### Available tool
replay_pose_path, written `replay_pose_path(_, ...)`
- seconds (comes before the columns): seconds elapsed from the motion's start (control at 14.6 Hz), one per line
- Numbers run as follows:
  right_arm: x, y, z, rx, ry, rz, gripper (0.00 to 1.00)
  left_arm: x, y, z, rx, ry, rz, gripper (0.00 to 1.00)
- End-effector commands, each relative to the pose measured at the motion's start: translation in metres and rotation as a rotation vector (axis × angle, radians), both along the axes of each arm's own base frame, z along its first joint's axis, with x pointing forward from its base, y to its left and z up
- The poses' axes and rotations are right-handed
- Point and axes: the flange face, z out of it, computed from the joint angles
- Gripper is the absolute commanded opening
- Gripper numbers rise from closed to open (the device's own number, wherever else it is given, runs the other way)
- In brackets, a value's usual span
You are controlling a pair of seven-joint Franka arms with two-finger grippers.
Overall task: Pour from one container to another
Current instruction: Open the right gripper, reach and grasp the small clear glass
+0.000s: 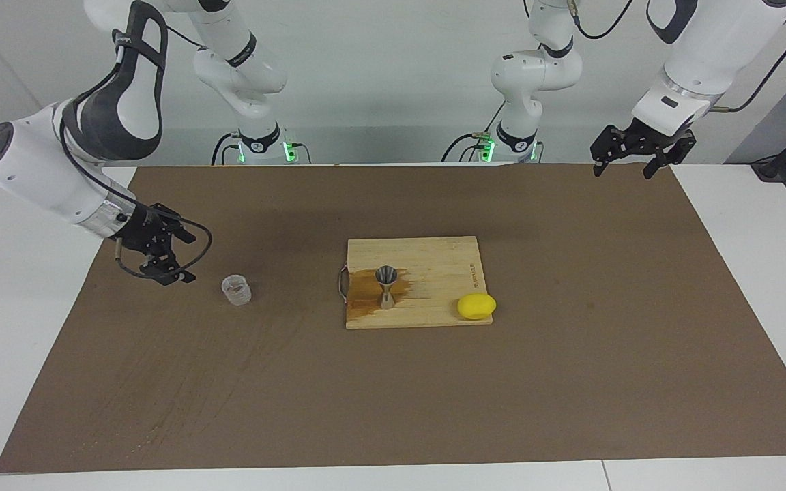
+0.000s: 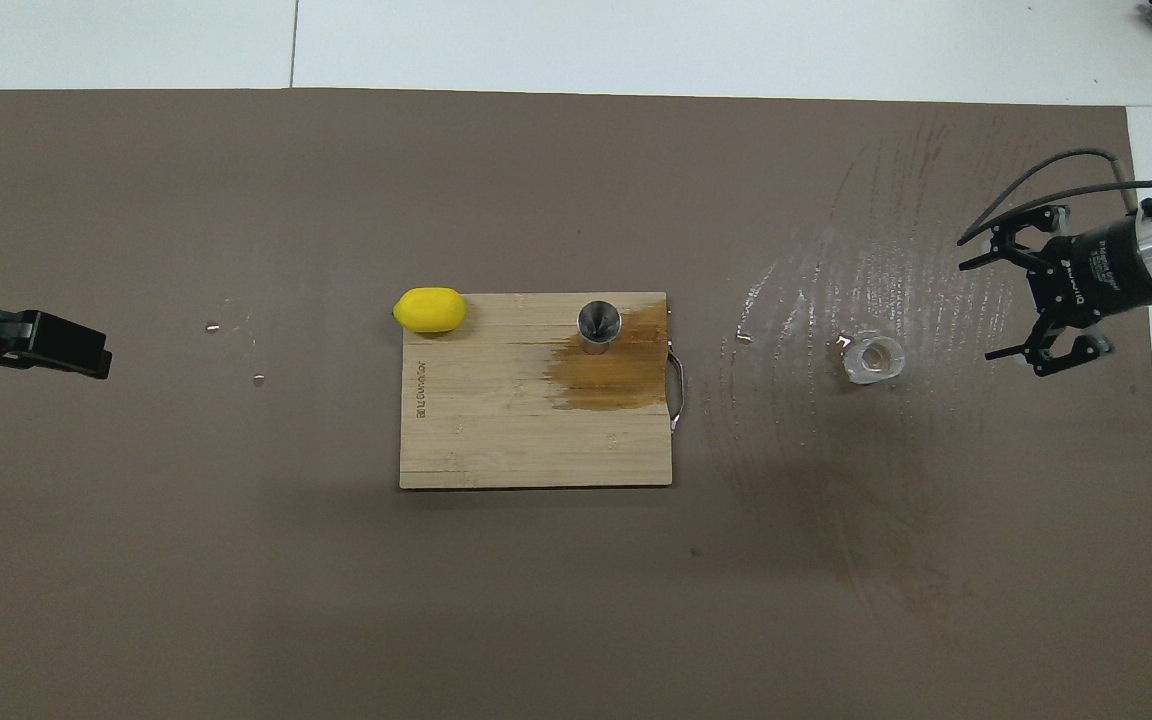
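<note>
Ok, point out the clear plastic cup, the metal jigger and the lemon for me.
clear plastic cup (image 1: 236,289), facing view, on its see-through side wall.
metal jigger (image 1: 386,282), facing view, on the upper cone just above the waist.
lemon (image 2: 429,309), overhead view, on the middle of its yellow skin.

The small clear plastic cup (image 1: 236,290) (image 2: 874,359) stands upright on the brown mat, toward the right arm's end of the counter. It is see-through, cylindrical, with an open mouth facing up; whether it has any liquid inside cannot be told. The metal jigger (image 1: 385,286) (image 2: 598,326) is silvery and hourglass-shaped, two cones joined at a narrow waist. It stands upright on the wooden board, at the edge of a dark wet stain on the wood. The cup and the jigger are well apart.
</note>
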Motion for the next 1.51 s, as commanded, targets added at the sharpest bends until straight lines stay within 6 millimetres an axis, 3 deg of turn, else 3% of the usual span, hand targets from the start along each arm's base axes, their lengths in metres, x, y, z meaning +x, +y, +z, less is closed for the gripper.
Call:
replay_pose_path(0.0,-0.006,-0.021,-0.027,0.045,0.024,-0.08,1.0,-0.006,0.003,0.002,0.0,0.007,-0.002,1.0)
replay_pose_path(0.21,-0.004,-0.042,-0.051,0.11,0.043,-0.139,1.0,-0.006,0.003,0.001,0.0,0.008,-0.001,1.0)
replay_pose_path(0.41,0.001,-0.048,-0.073,0.143,0.035,-0.171,1.0,-0.006,0.003,0.001,0.0,0.008,-0.002,1.0)
replay_pose_path(0.68,0.002,-0.048,-0.131,0.245,0.065,-0.179,1.0,-0.006,0.003,0.001,0.0,0.008,-0.001,1.0)
replay_pose_path(0.82,-0.013,-0.048,-0.151,0.277,0.1,-0.185,1.0,-0.006,0.003,0.001,0.0,0.008,-0.001,1.0)
replay_pose_path(1.03,-0.016,-0.043,-0.154,0.305,0.11,-0.189,1.0,-0.006,0.003,0.001,0.0,0.008,-0.002,1.0)
replay_pose_path(1.23,-0.032,-0.041,-0.165,0.327,0.1,-0.146,1.0,-0.006,0.003,0.001,0.0,0.008,-0.001,1.0)
replay_pose_path(1.44,-0.03,-0.038,-0.164,0.325,0.072,-0.122,1.0,-0.006,0.003,0.001,0.0,0.008,-0.002,1.0)
